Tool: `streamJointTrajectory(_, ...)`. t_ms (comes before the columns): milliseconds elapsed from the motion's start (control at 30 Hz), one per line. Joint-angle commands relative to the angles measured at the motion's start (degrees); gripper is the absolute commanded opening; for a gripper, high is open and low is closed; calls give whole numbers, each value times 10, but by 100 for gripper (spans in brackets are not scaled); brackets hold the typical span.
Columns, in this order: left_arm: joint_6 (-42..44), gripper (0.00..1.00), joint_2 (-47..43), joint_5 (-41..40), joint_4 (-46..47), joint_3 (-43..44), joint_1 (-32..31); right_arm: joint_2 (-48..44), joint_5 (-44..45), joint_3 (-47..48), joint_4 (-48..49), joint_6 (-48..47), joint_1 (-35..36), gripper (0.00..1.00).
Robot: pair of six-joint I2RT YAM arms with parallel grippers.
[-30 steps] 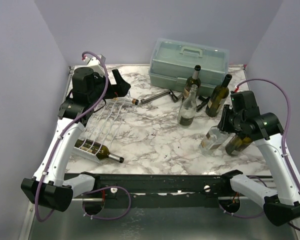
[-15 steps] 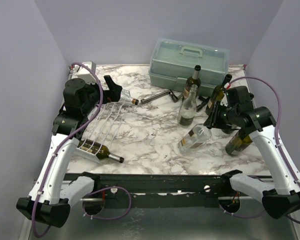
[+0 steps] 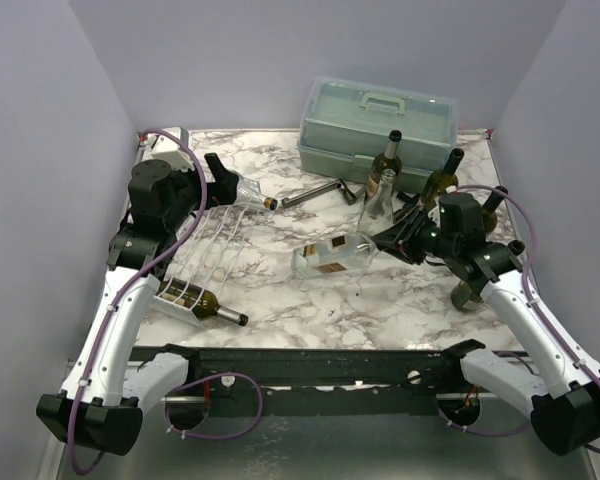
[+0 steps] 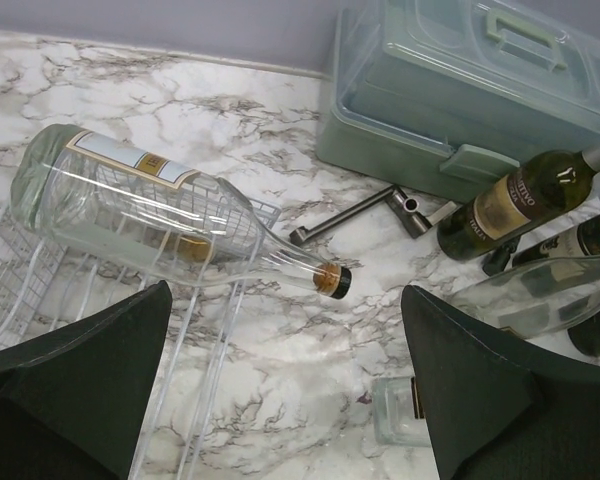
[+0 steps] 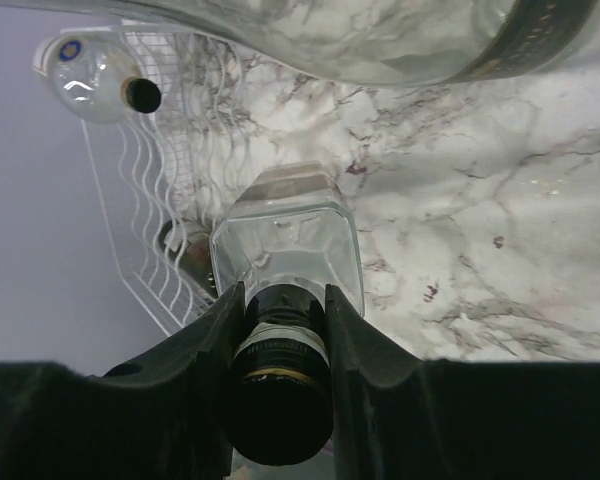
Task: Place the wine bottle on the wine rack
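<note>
The right gripper [image 3: 390, 237] clamped the clear wine bottle [image 3: 330, 256], wine rack [image 3: 206, 252] at its nine o'clock; left gripper [image 3: 221, 172] gaped wide.

White wine rack [image 3: 208, 250], clear wine bottle [image 3: 330, 257], pale green toolbox [image 3: 375, 120], table [image 3: 310, 310] — grey-veined white marble

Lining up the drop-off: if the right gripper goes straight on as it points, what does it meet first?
Probably the wine rack: the right gripper aims its clear bottle left across bare table at the rack's middle rows. Height above it is unclear.
</note>
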Motion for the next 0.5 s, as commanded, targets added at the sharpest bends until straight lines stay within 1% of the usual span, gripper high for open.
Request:
streamJointTrajectory(0, -2, 99, -11, -16, 17, -10, 13, -10, -22, -19, 198, 130, 37, 1)
streamJointTrajectory(267, -4, 99, -10, -20, 21, -15, 21, 11, 67, -76, 315, 222, 147, 1)
streamJointTrajectory(467, -6, 99, -8, -18, 22, -16, 25, 45, 126, -107, 412, 263, 217, 1)
